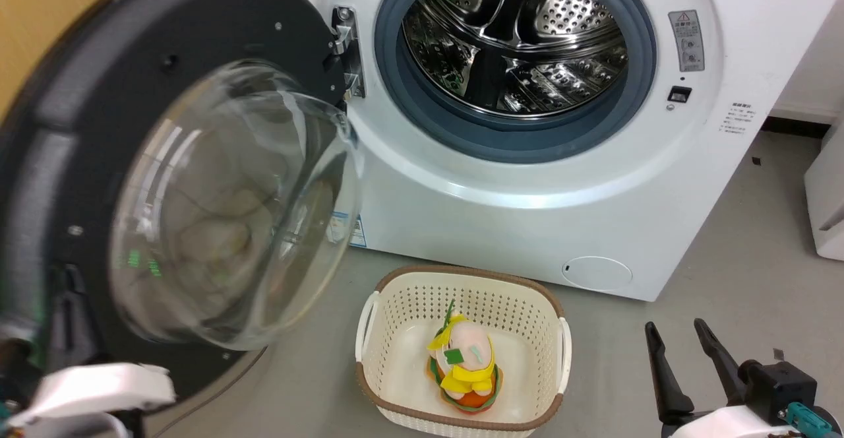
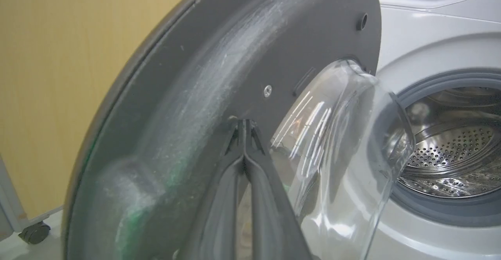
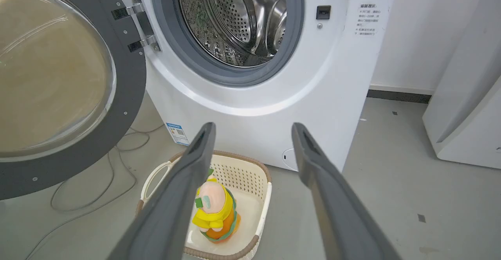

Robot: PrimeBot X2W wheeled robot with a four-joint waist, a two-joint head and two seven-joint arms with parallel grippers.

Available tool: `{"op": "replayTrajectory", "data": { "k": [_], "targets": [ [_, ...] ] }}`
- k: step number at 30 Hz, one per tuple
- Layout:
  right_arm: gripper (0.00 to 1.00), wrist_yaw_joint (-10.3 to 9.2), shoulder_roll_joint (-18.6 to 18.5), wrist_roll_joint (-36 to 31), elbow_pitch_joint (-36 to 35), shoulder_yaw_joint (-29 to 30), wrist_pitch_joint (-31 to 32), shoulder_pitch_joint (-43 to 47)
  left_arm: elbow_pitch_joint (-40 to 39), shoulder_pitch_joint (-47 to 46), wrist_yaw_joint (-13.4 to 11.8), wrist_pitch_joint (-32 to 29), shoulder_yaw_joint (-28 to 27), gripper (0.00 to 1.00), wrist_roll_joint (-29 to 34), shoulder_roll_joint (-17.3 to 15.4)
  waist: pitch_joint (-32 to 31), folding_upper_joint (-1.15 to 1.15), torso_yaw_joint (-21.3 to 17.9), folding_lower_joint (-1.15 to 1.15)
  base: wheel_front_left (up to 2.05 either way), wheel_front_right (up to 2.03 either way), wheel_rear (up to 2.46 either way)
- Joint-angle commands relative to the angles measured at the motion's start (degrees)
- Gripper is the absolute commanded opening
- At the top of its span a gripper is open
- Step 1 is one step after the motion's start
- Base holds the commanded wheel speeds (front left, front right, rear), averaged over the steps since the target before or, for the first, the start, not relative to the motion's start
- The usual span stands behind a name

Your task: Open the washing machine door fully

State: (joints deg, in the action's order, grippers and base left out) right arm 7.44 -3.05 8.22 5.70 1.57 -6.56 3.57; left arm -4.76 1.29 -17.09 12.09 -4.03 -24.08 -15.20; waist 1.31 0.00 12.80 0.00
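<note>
The washing machine door (image 1: 86, 128) has a matt dark grey plastic back, scuffed pale in places, around a clear glossy glass bowl (image 1: 237, 207). Its hinge (image 1: 344, 45) is bright metal. The washing machine (image 1: 527, 240) is smooth glossy white, with a matt grey rubber seal (image 1: 514, 142) and a polished perforated steel drum (image 1: 521, 49). The basket (image 1: 409, 306) is cream perforated plastic.

Through the right wrist camera I saw the right gripper (image 3: 253, 129) holding nothing, its two fingers spread well apart and pointed toward the washing machine (image 3: 313, 76). The washing machine door (image 3: 131, 83) stood swung out to the view's left on its metal hinge (image 3: 143, 25), and the steel drum (image 3: 235, 17) was exposed. A cream basket (image 3: 244, 172) sat on the grey floor (image 3: 391, 197) just in front of the machine. It held a yellow and orange toy (image 3: 213, 213), partly hidden behind the finger on the view's left. A thin cable (image 3: 134, 177) lay looped on the floor beneath the door.
</note>
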Motion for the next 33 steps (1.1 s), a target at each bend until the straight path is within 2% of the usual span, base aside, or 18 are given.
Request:
{"op": "replayTrajectory", "data": {
  "k": [1, 9, 13, 21, 23, 24, 25, 29, 33],
  "targets": [
    [1.0, 0.05, 0.2, 0.0, -0.3, 0.0, 0.2, -0.2, 2.3, -1.8, 0.5, 0.9, -1.8, 0.0, -0.9, -1.0, 0.2, 0.0, -0.1, 0.0, 0.0, 0.0, 0.0],
    [1.0, 0.05, 0.2, -0.3, -0.4, 0.0, 0.4, -0.6, 11.6, -5.4, 3.5, 2.7, -6.7, 0.0, -2.3, -2.6, 0.2, 0.0, -1.2, 0.0, 0.0, 0.0, 0.0],
    [1.0, 0.05, 0.2, -0.3, -0.2, 0.0, 0.2, -0.2, 12.3, -3.8, 3.8, 2.8, -6.6, 0.0, -1.5, -1.0, -0.5, 0.0, -1.7, 0.0, 0.0, 0.0, 0.0],
    [1.0, 0.05, 0.2, -1.5, -1.1, 0.0, 0.5, 0.6, 7.0, 5.7, 2.1, 2.2, -3.3, 0.0, 0.9, 3.2, -2.7, 0.0, -3.0, 0.0, 0.0, 0.0, 0.0],
    [1.0, 0.05, 0.2, -1.7, -1.5, 0.1, 0.8, 0.8, 5.2, 7.7, 1.4, 1.6, -2.0, 0.49, 1.9, 4.0, -3.4, 0.0, -3.2, 0.0, 0.0, 0.0, 0.0],
    [1.0, 0.05, 0.2, -1.9, -1.8, 0.2, 0.9, 0.9, 4.5, 8.5, 1.2, 1.3, -1.2, 0.86, 2.4, 4.3, -3.7, 0.0, -3.2, 0.0, 0.0, 0.0, 0.0],
    [1.0, 0.05, 0.2, -2.1, -2.1, 0.3, 1.0, 1.0, 3.8, 9.2, 1.1, 1.1, -0.4, 1.0, 3.0, 4.5, -4.0, 0.0, -3.3, 0.0, 0.0, 0.0, 0.0],
    [1.0, 0.05, 0.2, -1.5, -3.4, -0.3, 1.1, 1.0, 2.9, 11.8, 1.2, 0.5, 2.0, 1.0, 4.6, 4.7, -4.9, 0.0, -4.6, 0.0, 0.0, 0.0, 0.0],
    [1.0, 0.05, 0.2, -1.8, -4.9, -0.4, 1.4, 1.3, 3.0, 12.9, 2.7, 0.3, 4.8, 1.0, 5.4, 4.9, -5.2, 0.0, -6.2, 0.0, 0.0, 0.0, 0.0]
  ]
}}
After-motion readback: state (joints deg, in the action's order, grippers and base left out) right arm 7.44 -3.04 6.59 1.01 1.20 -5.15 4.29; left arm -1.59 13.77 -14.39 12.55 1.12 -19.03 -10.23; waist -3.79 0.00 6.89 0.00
